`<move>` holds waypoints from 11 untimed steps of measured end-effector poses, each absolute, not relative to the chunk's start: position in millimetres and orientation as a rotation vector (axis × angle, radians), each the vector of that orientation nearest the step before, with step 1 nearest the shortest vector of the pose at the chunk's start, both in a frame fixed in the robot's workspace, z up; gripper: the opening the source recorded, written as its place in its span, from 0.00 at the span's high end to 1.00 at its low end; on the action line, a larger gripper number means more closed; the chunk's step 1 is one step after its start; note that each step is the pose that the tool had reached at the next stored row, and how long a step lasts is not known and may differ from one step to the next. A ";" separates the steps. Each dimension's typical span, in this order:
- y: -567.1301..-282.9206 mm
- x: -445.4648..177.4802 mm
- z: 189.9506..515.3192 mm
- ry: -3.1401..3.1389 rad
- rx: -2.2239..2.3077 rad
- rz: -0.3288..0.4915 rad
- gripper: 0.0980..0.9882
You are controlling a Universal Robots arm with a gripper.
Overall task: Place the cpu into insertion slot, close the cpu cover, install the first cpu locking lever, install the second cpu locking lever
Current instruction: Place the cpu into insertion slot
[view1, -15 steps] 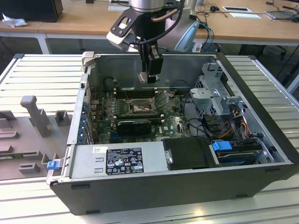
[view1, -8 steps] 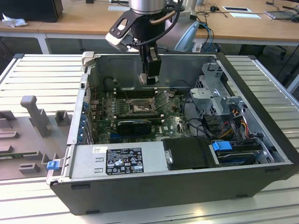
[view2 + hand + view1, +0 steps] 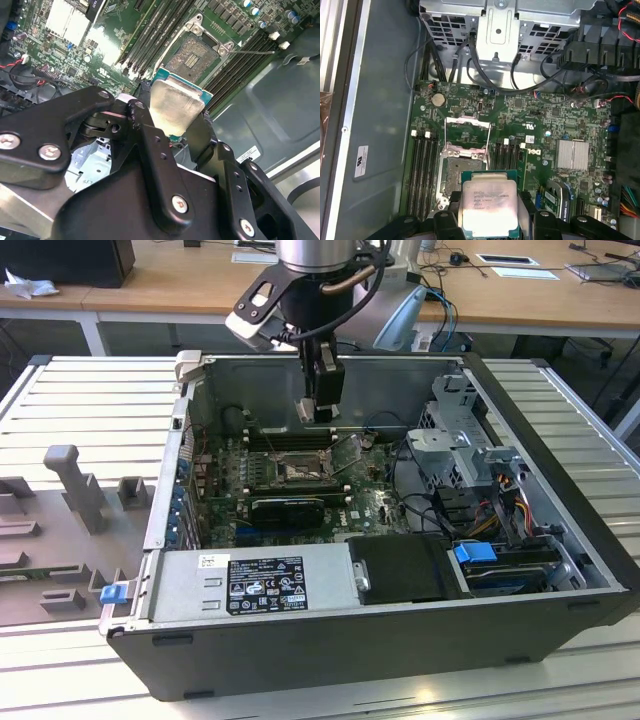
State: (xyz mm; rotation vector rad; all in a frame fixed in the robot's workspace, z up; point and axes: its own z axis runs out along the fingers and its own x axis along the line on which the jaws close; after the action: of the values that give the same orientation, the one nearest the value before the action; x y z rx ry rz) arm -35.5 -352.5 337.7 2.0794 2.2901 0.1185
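Observation:
My gripper (image 3: 318, 414) hangs inside the open computer case, shut on the cpu (image 3: 489, 200), a flat silvery square on a green backing. In both wrist views the black fingers (image 3: 144, 125) clamp two opposite edges of the cpu (image 3: 175, 105). The insertion slot (image 3: 462, 172) lies open on the green board, its dark pin field bare, just below and ahead of the chip. In the second wrist view the insertion slot (image 3: 192, 54) sits a short way beyond the chip's far edge. The cpu cover (image 3: 467, 131) stands swung up beside the slot, seen as a tilted frame (image 3: 345, 449) in the exterior view.
Long black memory slots (image 3: 422, 172) flank the socket on both sides. A metal drive cage (image 3: 455, 435) with loose cables stands at the exterior view's right, and the power supply (image 3: 265, 580) lies along the near wall. A silver heatsink (image 3: 574, 154) sits on the board.

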 end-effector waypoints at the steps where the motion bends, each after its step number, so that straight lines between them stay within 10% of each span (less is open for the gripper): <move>1: -352.5 -35.4 337.5 2.290 2.080 0.119 0.52; 11: -352.5 -35.5 335.9 2.287 2.083 0.119 0.52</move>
State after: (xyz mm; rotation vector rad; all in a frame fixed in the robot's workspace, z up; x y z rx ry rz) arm -35.5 -352.5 335.9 2.0828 2.2869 0.1185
